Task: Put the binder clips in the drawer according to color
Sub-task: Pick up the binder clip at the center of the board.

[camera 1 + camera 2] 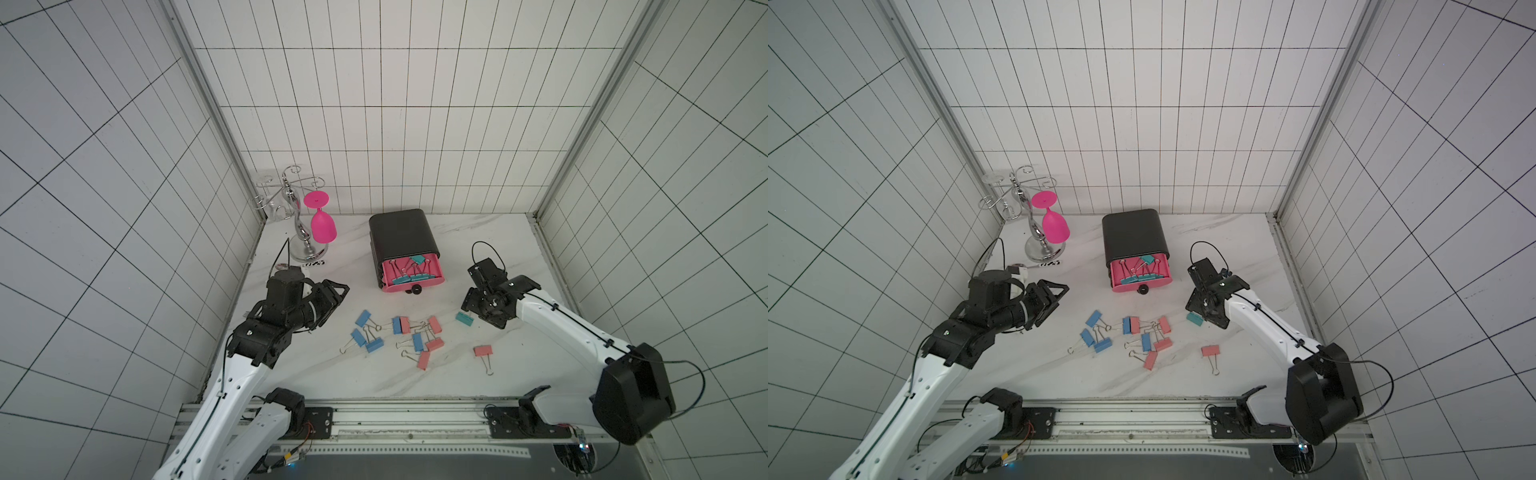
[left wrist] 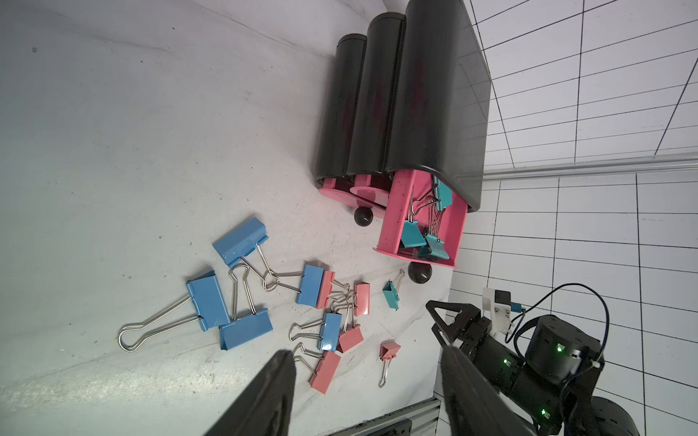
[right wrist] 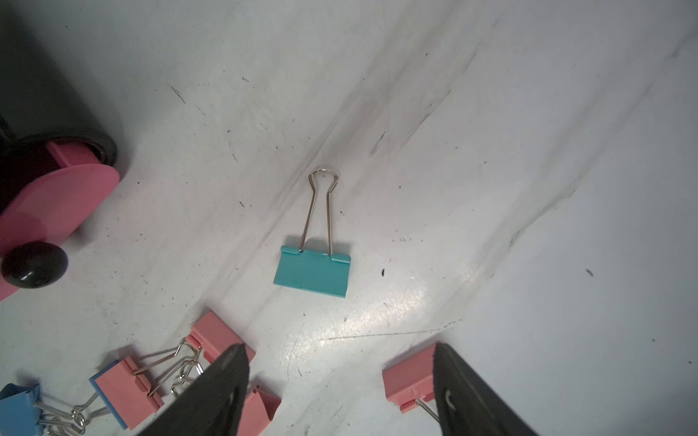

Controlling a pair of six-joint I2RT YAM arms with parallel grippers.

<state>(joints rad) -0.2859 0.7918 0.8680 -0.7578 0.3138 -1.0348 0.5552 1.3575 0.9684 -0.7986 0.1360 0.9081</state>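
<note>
Right claw [image 3: 340, 349] hangs wide open and empty beside a teal clip [image 3: 311, 273] on the marbled table [image 3: 528, 151]
In both top views the wrist [image 1: 490, 299] hides its jaws; the left claw [image 2: 366, 353], part open, holds nothing. The black, round-cornered chest [image 1: 401, 232] has its top pink drawer [image 1: 434, 284] out, teal clips [image 1: 409, 274] inside; lower drawers [image 2: 353, 192] half hidden. Wire-handled blue and salmon clips [image 1: 404, 325] lie tangled before it
</note>
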